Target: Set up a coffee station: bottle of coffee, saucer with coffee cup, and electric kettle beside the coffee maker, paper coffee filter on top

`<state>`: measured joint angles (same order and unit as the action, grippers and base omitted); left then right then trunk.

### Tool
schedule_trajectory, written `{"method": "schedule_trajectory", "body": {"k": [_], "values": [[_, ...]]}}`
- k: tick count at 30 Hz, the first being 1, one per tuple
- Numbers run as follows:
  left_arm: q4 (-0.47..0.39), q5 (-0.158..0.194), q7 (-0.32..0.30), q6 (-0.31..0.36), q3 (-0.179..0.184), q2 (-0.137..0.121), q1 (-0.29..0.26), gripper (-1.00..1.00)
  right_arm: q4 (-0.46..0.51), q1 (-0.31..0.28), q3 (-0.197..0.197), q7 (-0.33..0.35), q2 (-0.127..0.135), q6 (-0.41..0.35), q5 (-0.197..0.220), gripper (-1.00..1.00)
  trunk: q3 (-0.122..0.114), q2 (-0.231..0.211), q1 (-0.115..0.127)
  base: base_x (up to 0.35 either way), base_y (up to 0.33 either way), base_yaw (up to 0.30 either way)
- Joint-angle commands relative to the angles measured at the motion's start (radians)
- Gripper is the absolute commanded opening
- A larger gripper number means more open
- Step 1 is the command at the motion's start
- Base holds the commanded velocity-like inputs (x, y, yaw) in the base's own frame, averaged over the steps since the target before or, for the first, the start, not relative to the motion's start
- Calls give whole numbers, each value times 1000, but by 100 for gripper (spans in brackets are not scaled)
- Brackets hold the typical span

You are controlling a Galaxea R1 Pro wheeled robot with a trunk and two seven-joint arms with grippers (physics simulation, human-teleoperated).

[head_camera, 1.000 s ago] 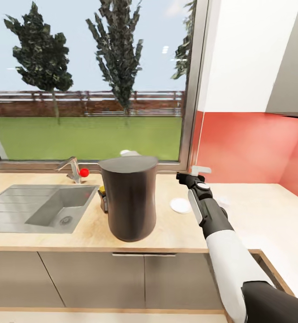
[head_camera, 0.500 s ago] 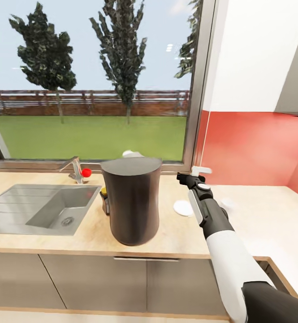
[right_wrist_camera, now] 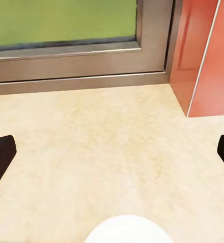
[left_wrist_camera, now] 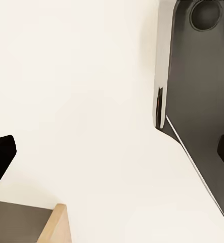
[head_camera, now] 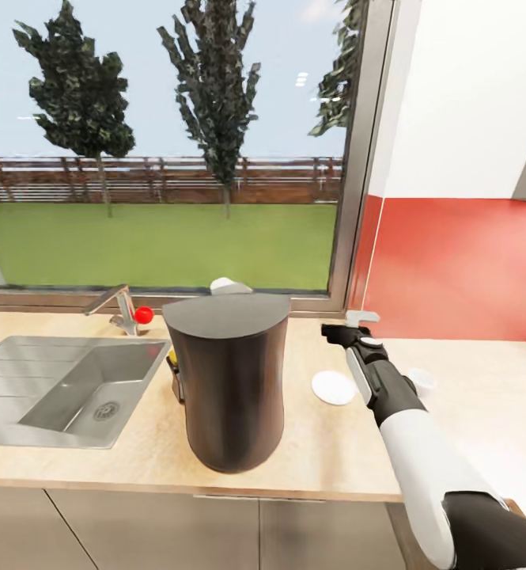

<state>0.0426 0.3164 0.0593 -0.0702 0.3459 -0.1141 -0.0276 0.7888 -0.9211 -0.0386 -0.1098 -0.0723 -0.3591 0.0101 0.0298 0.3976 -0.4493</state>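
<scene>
One tall dark cylindrical coffee maker [head_camera: 229,380] stands on the light wooden countertop [head_camera: 326,451], near its front edge and just right of the grey steel sink [head_camera: 49,388]. A small yellow and black object [head_camera: 173,366] sits tucked against the coffee maker's left side, partly hidden. Behind the coffee maker, a pale rounded thing [head_camera: 227,286] peeks over its top by the window sill; what it is cannot be told. A silver tap [head_camera: 114,305] with a red knob [head_camera: 144,315] rises at the far edge of the sink.

To the right of the coffee maker, apart from it, a flat round white saucer [head_camera: 334,387] lies on the countertop. Farther right, past the forearm, a small white coffee cup [head_camera: 421,383] sits on the counter, not on the saucer.

The right gripper [head_camera: 348,328] reaches out over the counter above and just beyond the saucer, toward the window corner and the red wall [head_camera: 460,269]. In the right wrist view its dark fingertips [right_wrist_camera: 0,157] stand wide apart, nothing between them, with the saucer's rim [right_wrist_camera: 128,230] below.

In the left wrist view the left gripper [left_wrist_camera: 112,157] is also spread wide and empty, facing a pale surface and a dark panel [left_wrist_camera: 203,101].
</scene>
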Motion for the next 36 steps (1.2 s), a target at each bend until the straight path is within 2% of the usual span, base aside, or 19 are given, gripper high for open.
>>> {"method": "schedule_trajectory", "body": {"k": [1,6,10,12,15,25,36], "values": [[3,7,0,-6,8,1,-2,100,-20,-1,-4,40,8,-5,0,100,2,2,-1,36,0,0],[3,7,11,-6,8,8,9,100,-98,-1,-8,83,18,-2,-1,100,2,2,-1,12,0,0],[3,7,35,-6,8,10,18,100,-109,-1,-8,87,20,0,-1,100,2,2,-1,49,0,0],[0,10,33,6,3,13,28,100,-108,11,-7,86,9,4,-2,100,2,2,-1,300,0,0],[1,10,33,6,6,14,28,100,-95,11,-7,85,7,-7,-2,100,2,2,-1,317,0,0],[0,10,33,4,8,14,29,100,-114,14,-8,85,17,-11,-1,100,2,2,-1,315,0,0],[2,9,34,0,10,14,29,100,-149,19,-9,83,18,-9,-2,100,2,2,-1,45,0,0]]}}
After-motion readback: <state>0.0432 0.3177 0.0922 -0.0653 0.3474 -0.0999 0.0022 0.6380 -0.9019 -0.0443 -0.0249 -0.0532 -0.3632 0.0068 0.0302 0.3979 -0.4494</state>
